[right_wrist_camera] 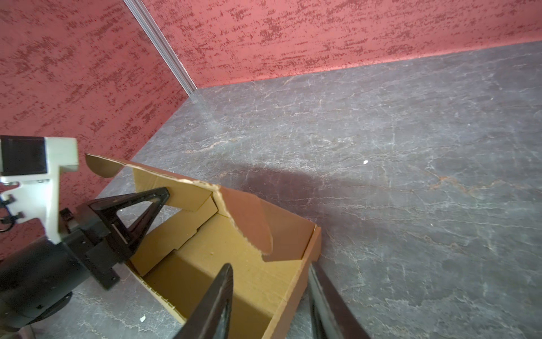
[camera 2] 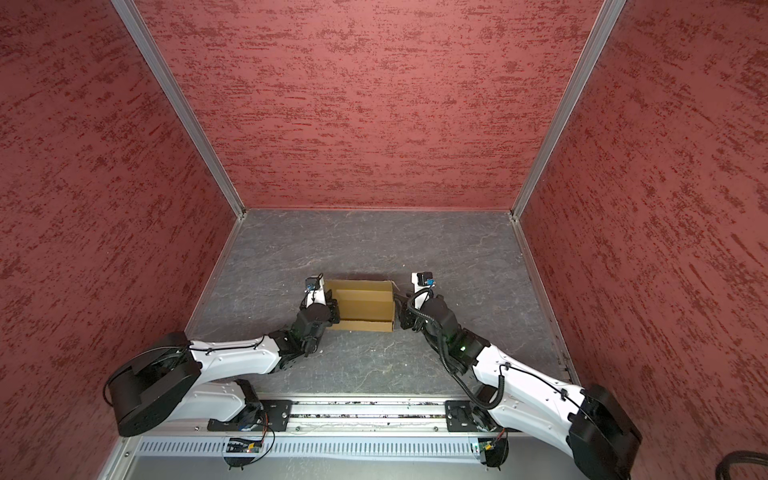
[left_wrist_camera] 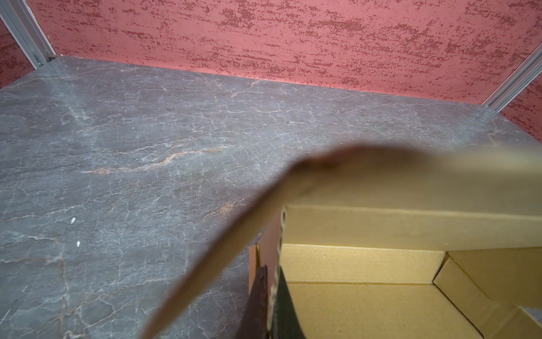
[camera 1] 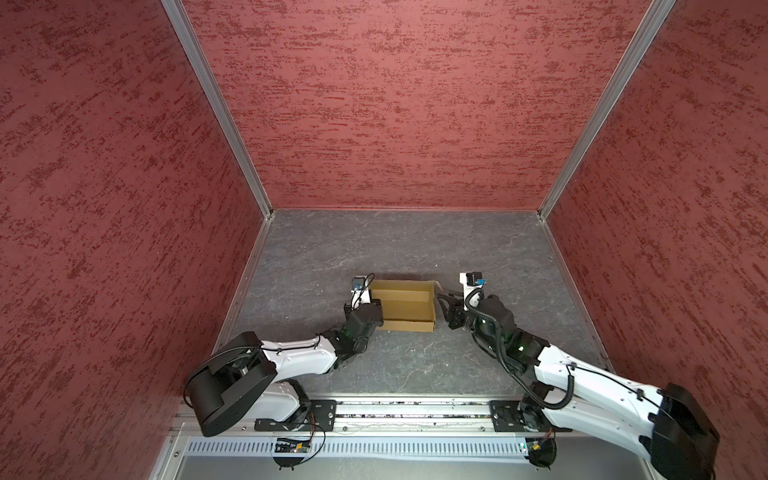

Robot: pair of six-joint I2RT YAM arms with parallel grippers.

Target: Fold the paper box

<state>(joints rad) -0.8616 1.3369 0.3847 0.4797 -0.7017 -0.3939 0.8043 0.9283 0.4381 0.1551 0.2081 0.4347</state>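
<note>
Location of workpiece: the tan-brown corrugated cardboard paper box sits on the dark grey, marble-veined counter, in its near half, between the two arms. Both top views show it as a shallow open-topped tray, its walls upright and its floor flat on the counter.

Status, left gripper: black, positioned at the box's left end wall. In the left wrist view the corrugated edge of that wall runs between the two dark fingers. The jaws are closed tight on the wall. The right wrist view shows one triangular finger lying against the wall's inner face.

Status, right gripper: black, positioned at the box's right end wall. In the right wrist view the jaws stand parted just outside that wall. Neither finger is over the box interior. Whether either finger touches the wall cannot be told.

Condition: a brown rounded flap with a ragged edge stands at the right end and flares outward. Blurred cardboard crosses the left wrist view close to the lens.

Surroundings: red mottled wall panels enclose the counter on three sides.
</note>
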